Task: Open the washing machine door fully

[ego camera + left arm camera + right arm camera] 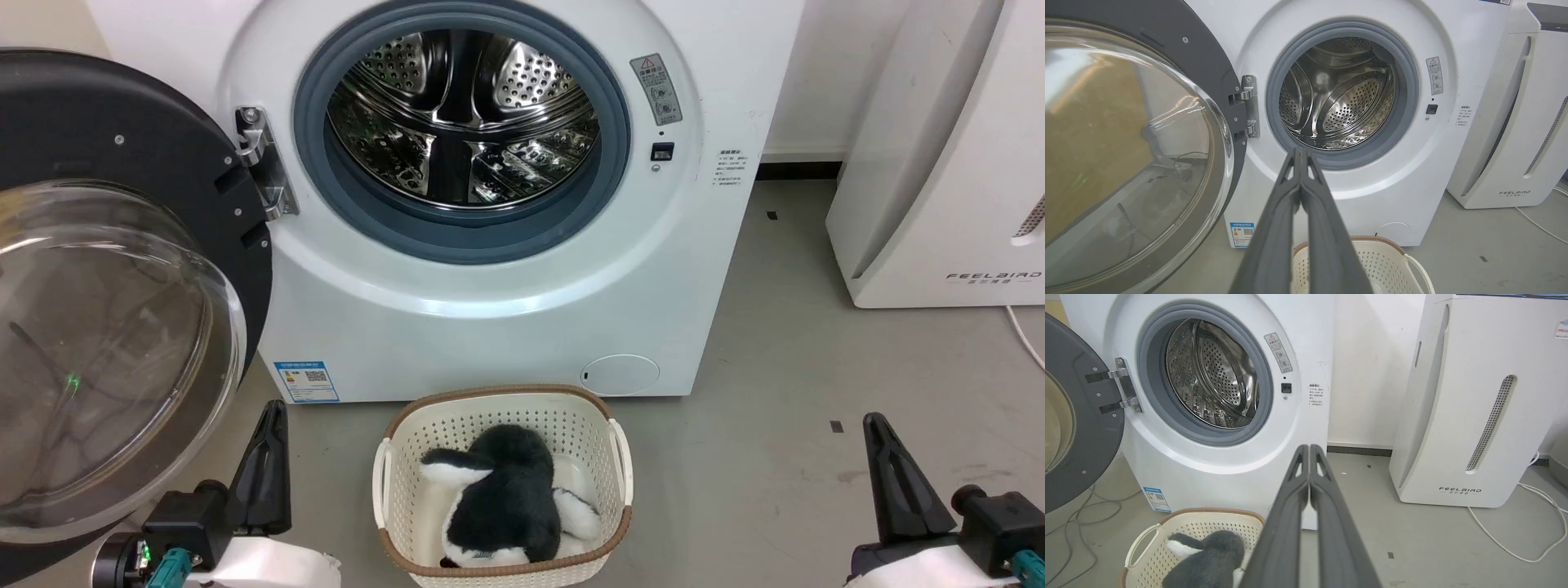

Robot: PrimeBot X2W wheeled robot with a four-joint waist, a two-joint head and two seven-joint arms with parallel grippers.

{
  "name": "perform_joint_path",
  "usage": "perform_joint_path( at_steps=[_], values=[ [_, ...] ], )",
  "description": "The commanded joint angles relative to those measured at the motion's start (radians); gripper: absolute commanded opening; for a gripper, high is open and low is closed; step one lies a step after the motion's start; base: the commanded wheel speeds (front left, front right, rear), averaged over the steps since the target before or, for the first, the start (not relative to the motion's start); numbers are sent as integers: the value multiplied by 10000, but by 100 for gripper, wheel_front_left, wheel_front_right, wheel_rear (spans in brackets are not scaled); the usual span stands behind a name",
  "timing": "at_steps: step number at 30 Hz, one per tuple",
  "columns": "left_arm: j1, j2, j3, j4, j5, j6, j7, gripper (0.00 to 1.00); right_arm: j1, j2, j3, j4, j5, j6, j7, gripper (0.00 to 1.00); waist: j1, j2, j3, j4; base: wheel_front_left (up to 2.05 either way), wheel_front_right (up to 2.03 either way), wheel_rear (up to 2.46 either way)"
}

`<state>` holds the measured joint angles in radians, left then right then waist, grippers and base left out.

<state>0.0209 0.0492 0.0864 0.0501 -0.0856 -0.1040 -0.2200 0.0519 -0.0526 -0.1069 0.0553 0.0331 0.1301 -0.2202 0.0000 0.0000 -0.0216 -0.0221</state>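
Door (106, 343) swung wide at the washer's (506, 327) left; both grippers clenched, empty.

We saw the door hanging from its hinge (265, 163) left of the drum (465, 122), its inner face and bulging glass turned toward us, its far rim cut off by the head view's left edge. Our left gripper (272, 416) sat just right of the door's lower rim, near but apart, fingers pressed together on nothing; our right gripper (878, 425), likewise closed, lay well apart beyond the basket (506, 394) and its toy (506, 490). We judged the left arm much the nearer: the door lay to its left, so any last swing would mean pushing that inner face leftward, away from the drum.
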Motion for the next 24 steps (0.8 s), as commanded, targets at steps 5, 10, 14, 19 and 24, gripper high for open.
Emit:
perform_joint_path(
  at_steps=[5,10,14,19,24],
  values=[
    [-43,4,-48,-84,125,111,142,0,-99,5,90,-91,-54,1,180,0,0,0,12,13,0,0,0],
    [-51,4,-90,-105,162,158,246,0,-121,6,140,-114,-68,1,282,0,0,0,22,24,0,0,0],
    [-58,4,-123,-122,192,196,329,0,-138,7,179,-133,-80,2,364,0,0,0,30,32,0,0,0],
    [-66,5,-164,-143,229,243,433,0,-159,8,229,-156,-94,2,466,0,0,0,41,42,0,0,0],
    [-75,5,-205,-164,266,290,537,0,-180,9,278,-179,-108,2,568,0,0,0,51,53,0,0,0]
  ],
)
